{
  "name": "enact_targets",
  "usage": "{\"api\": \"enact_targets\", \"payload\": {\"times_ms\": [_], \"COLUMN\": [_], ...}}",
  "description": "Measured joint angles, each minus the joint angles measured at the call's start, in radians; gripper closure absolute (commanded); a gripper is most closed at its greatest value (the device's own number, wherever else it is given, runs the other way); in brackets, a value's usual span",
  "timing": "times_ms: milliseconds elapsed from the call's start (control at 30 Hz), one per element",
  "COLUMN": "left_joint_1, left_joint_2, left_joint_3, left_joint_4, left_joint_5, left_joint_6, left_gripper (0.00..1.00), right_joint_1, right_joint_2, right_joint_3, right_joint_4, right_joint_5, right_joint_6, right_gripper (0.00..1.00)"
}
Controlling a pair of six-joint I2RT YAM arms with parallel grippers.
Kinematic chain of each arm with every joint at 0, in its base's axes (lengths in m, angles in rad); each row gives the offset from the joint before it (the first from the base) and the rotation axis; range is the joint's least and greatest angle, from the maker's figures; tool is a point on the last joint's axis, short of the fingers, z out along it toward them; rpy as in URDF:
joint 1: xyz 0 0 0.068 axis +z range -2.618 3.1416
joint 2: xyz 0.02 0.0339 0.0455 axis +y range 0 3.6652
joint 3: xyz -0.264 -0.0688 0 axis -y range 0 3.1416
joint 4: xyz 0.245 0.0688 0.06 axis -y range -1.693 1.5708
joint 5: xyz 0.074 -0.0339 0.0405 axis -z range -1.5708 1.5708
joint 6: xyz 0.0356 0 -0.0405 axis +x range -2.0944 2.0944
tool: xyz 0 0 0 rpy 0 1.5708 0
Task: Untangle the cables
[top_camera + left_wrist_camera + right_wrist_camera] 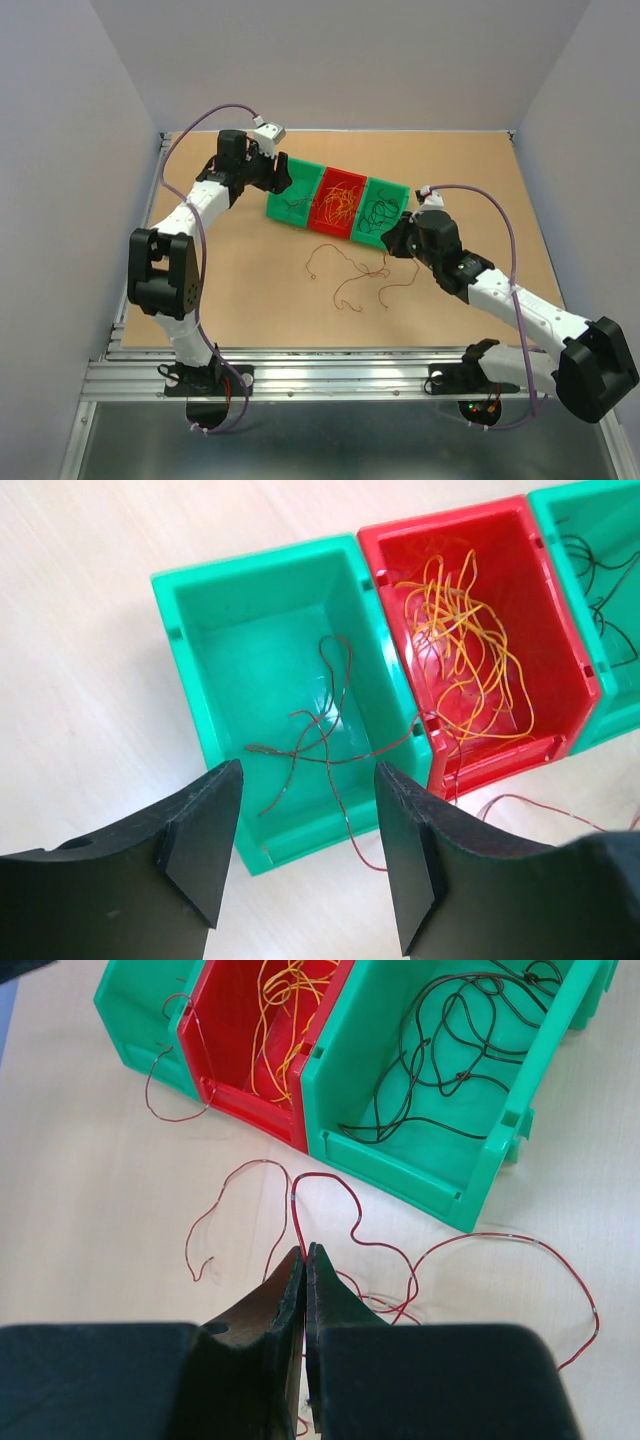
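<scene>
left jaws gape empty over a green bin [195, 670] of red-brown wires [325, 730]; right jaws are pinched together on a red wire [296, 1210] above the counter [90, 1220].

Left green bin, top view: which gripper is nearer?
Left. Left gripper hovers open over one end of the left green bin. Right gripper, shut on a red wire, sits by the other green bin, beyond the red bin.

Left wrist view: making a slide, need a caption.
Open left gripper over a green bin with red-brown wires, next to a red bin of orange wires.
</scene>
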Motion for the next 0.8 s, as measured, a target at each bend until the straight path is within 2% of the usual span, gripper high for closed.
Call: {"api": "enact_targets", "payload": {"times_ms": [133, 267, 367, 500, 800], "left_joint_1": [-0.049, -0.211, -0.32, -0.309, -0.295], "left_joint_2": [-0.151, -0.29, -0.33, -0.279, -0.238], "left_joint_3": [-0.14, -0.303, -0.409, -0.415, -0.415], "left_joint_4": [0.073, 0.147, 0.205, 0.214, 0.212], "left_joint_5": [-0.045, -0.15, -0.242, -0.351, -0.439], "left_joint_6": [0.077, 0.205, 0.268, 0.293, 0.373], "left_gripper": [0.26, 0.18, 0.17, 0.18, 0.19], "right_joint_1": [0.0, 0.0, 0.0, 0.0, 0.0], "right_joint_2": [0.007, 0.007, 0.007, 0.008, 0.007], "right_joint_3": [0.0, 0.0, 0.0, 0.0, 0.0], "right_joint_4": [0.0, 0.0, 0.0, 0.0, 0.0], "right_joint_5": [-0.014, -0.018, -0.021, -0.023, -0.028], "right_joint_6": [0.0, 0.0, 0.0, 0.0, 0.0], "right_gripper": [0.94, 0.94, 0.94, 0.94, 0.94]}}
